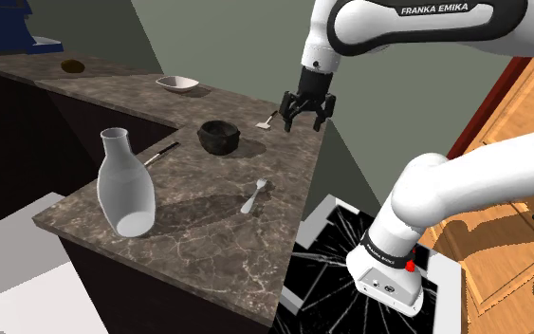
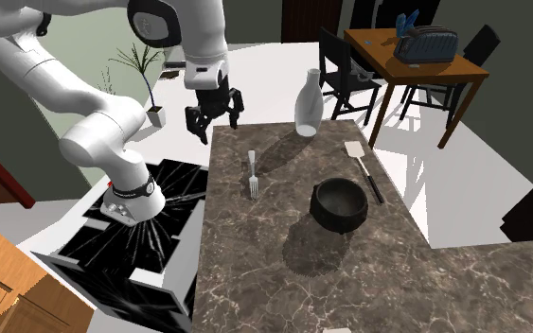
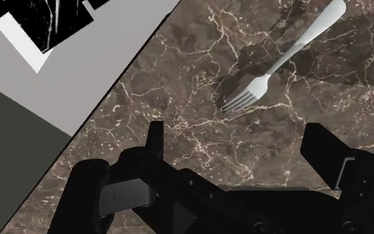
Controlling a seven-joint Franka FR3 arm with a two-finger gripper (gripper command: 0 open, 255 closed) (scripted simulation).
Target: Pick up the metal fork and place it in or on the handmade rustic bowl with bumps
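You had the gripper (image 1: 305,114) hovering above the counter's (image 2: 283,274) edge beside the stove, its black fingers spread apart with nothing between them. The fork (image 3: 281,60) lay flat on the brown marbled top just beyond the fingertips, untouched. The dark bumpy bowl (image 2: 340,204) stood upright, apart from the fork

Bare countertop (image 2: 255,246) around fork (image 2: 252,175), dark bowl (image 2: 339,205) near, vase (image 2: 309,104) beyond
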